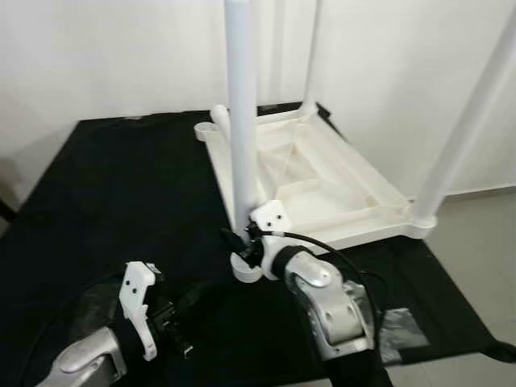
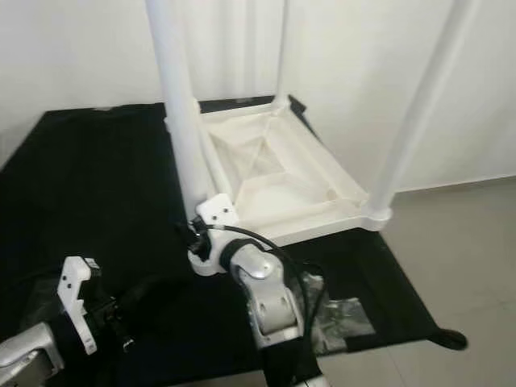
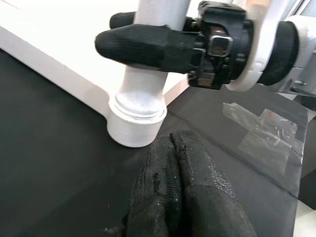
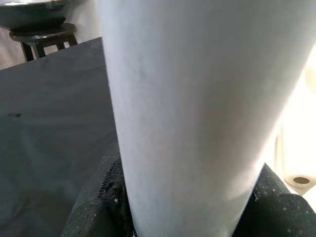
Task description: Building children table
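Observation:
The white children's table (image 1: 364,211) lies upside down on a black cloth (image 1: 113,193), with three legs standing up from its corners. My right gripper (image 1: 235,240) is shut on the near left leg (image 1: 242,121) just above its socket (image 3: 136,129). One black finger (image 3: 143,44) wraps the front of that leg, which sits between both fingers in the right wrist view (image 4: 187,113). My left gripper (image 3: 173,140) is above the cloth just in front of that socket, fingers pressed together on nothing. The far left corner socket (image 1: 208,129) has no leg.
A clear plastic bag (image 1: 399,322) lies on the cloth near my right arm. The cloth's right edge meets grey floor (image 1: 484,258). A white wall stands close behind the table. A dark stool (image 4: 39,29) stands beyond the cloth.

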Available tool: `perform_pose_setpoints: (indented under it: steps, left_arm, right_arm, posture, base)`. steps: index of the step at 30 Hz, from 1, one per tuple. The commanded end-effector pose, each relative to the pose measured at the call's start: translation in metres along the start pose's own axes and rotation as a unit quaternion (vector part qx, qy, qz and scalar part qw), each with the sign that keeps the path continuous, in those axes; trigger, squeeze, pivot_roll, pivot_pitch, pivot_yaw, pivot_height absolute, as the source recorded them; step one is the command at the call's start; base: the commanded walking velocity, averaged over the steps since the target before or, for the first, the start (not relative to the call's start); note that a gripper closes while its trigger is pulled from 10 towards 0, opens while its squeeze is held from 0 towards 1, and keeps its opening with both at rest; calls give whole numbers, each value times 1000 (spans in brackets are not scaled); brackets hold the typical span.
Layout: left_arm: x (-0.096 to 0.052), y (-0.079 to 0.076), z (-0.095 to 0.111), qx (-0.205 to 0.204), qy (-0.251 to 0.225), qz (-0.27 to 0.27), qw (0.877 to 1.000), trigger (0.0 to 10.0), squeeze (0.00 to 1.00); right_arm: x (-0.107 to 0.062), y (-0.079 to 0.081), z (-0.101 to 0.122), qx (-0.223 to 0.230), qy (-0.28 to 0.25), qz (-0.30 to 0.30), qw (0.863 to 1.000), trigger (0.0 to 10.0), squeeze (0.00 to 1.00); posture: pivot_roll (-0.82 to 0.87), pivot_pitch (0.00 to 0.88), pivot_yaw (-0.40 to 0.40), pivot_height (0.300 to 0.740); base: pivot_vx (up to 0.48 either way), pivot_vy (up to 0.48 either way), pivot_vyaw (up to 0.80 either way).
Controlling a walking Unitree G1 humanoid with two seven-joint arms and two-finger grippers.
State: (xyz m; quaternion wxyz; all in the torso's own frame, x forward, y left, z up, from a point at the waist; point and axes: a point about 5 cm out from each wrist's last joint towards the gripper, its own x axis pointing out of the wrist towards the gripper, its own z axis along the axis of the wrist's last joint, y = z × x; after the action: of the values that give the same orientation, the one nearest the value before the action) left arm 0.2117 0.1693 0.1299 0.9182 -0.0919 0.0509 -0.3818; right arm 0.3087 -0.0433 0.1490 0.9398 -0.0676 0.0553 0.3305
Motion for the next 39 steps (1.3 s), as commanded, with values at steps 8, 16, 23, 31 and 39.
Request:
perform_pose_setpoints:
  steps: [8, 16, 23, 31, 39]
  left_arm:
    - [1, 1, -3, -4, 2, 4, 1000, 10000, 0]
    - [3, 3, -4, -4, 0, 4, 1000, 10000, 0]
    - [4, 3, -6, -3, 2, 6, 1000, 10000, 0]
    - [4, 3, -7, -5, 3, 5, 1000, 10000, 0]
    - [4, -1, -6, -5, 1, 1, 1000, 10000, 0]
  right_arm:
    - [5, 5, 17, 20, -10, 110, 994, 10000, 1000]
    - [1, -12, 20, -46, -21, 324, 945, 10000, 0]
    - [14, -34, 23, -60, 17, 372, 926, 10000, 0]
    - [18, -44, 18, -47, 41, 412, 909, 0, 0]
    - [1, -51, -2, -50, 28, 390, 919, 0, 0]
  posture:
    - [7, 63, -6, 740]
    - [6, 50, -6, 740]
    - [16, 38, -4, 740]
    - [19, 31, -2, 740]
    - [14, 52, -9, 740]
  base:
    - [0, 0, 0]
    - [0, 0, 0]
    - [0, 0, 0]
    - [0, 0, 0]
    - [0, 0, 0]
